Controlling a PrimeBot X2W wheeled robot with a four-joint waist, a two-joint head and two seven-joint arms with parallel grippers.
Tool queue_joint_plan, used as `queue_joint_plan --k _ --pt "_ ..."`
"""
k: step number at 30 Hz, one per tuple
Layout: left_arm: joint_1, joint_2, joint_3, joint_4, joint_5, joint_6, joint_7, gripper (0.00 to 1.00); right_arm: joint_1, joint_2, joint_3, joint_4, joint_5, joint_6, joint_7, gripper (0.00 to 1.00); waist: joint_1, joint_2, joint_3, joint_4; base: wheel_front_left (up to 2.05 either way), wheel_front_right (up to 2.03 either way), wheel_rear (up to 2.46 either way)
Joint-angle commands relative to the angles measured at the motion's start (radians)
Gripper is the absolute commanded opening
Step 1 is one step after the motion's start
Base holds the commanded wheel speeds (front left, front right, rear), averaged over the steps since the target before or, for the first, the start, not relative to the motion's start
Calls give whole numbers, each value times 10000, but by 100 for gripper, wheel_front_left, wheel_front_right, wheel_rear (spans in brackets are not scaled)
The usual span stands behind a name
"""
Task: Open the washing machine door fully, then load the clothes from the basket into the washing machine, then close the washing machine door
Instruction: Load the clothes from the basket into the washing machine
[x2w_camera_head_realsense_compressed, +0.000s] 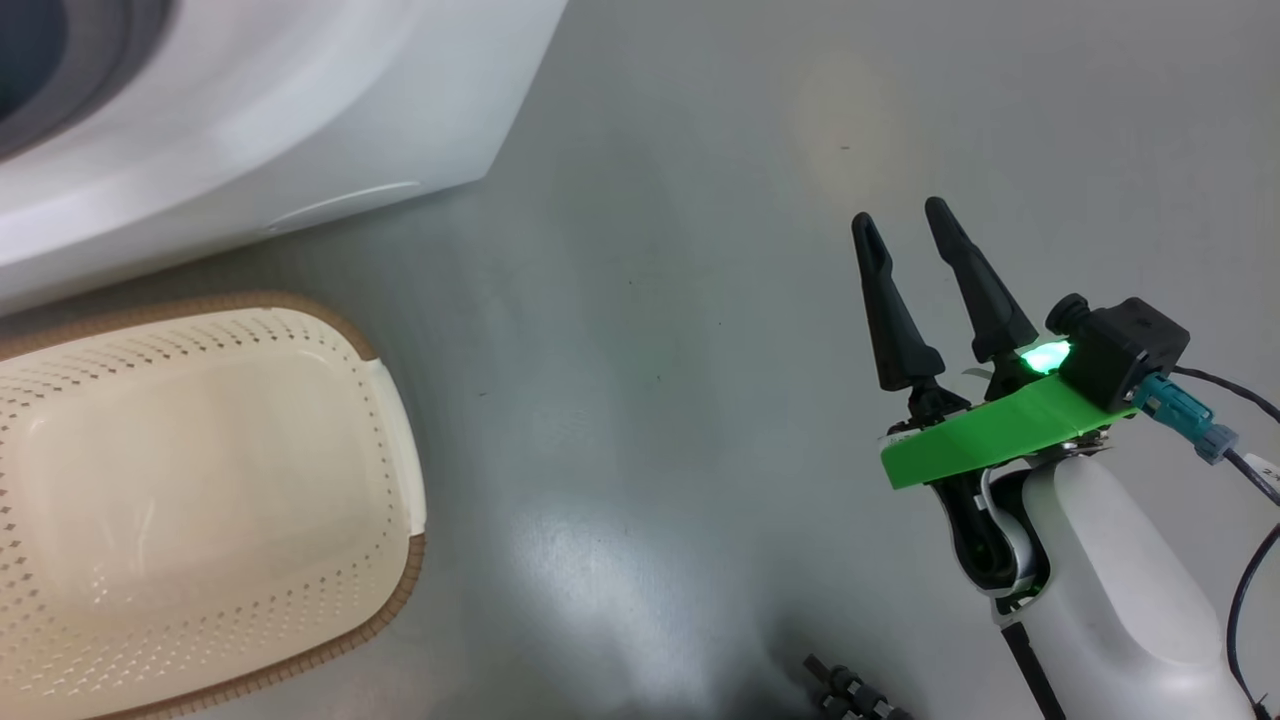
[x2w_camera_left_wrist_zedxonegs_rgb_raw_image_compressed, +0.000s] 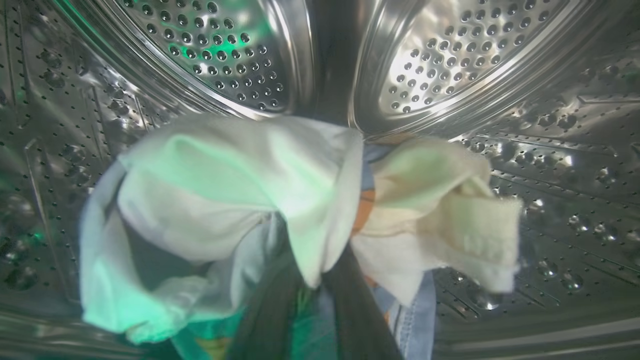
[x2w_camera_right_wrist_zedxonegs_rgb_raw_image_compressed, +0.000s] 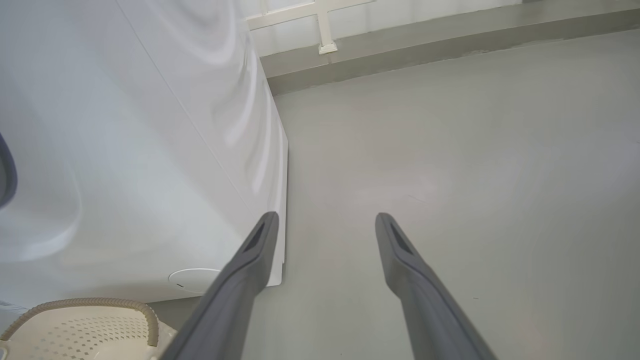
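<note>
Clothes (x2w_camera_left_wrist_zedxonegs_rgb_raw_image_compressed: 225, 185): one bundle inside the steel drum (x2w_camera_left_wrist_zedxonegs_rgb_raw_image_compressed: 225, 40); you see its long side run left to right across the left wrist view.
Left claw (x2w_camera_left_wrist_zedxonegs_rgb_raw_image_compressed: 307, 250): closed on the clothes, pointing into the drum.
Right claw (x2w_camera_head_realsense_compressed: 900, 218): fingers apart, above the floor (x2w_camera_head_realsense_compressed: 650, 300), pointing up the head view and leaning a little left.
Basket (x2w_camera_head_realsense_compressed: 390, 440): one, on the floor near the washing machine (x2w_camera_head_realsense_compressed: 250, 130).

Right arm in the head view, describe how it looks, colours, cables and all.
The right pincer has two long, tapering matte black fingers. Behind them sits a flat bright green bracket carrying a black boxy camera module with a glowing green light. A teal connector feeds a black cable. The forearm is glossy white.
</note>
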Motion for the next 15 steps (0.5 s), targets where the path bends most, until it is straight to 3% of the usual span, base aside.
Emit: queue_joint_plan --k 1,8,15 --pt "-220 525 -15 -181 -58 -82 -3 100 42 16 74 -250 31 46 -78 100 0 0 7 4 0 0 0" --pt "261 176 -223 145 -292 -137 -594 100 23 -85 43 -139 -82 46 -78 100 0 0 -355 321 0 0 0" --pt "1600 -396 -662 137 -477 -151 -2023 100 129 -238 87 -66 -44 46 -78 100 0 0 -1242 770 0 0 0"
